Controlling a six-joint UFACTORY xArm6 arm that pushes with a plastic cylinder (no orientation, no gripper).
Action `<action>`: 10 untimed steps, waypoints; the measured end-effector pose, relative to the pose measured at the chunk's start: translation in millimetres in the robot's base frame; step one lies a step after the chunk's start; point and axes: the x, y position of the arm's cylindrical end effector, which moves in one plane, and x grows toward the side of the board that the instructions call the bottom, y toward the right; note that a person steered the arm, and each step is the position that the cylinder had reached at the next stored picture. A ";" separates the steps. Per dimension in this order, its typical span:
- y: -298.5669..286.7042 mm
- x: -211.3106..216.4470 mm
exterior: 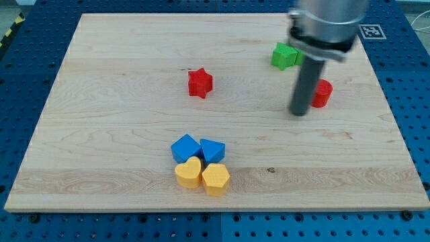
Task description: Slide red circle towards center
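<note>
The red circle lies on the wooden board at the view's right, partly hidden by my rod. My tip rests on the board just left of and slightly below the red circle, close to touching it. The arm's grey body fills the view's top right above the rod.
A green block sits above the red circle, partly hidden by the arm. A red star lies near the board's middle. At the bottom centre cluster a blue cube, a blue block, a yellow heart and a yellow hexagon.
</note>
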 end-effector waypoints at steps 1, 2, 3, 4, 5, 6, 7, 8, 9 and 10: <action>72.7 0.0; 96.0 -10.9; 82.9 -26.5; 66.4 -27.0; 50.4 -27.0; 25.8 -27.7; 18.9 -31.1; 27.6 -52.8; 22.2 -55.4; 15.3 -51.2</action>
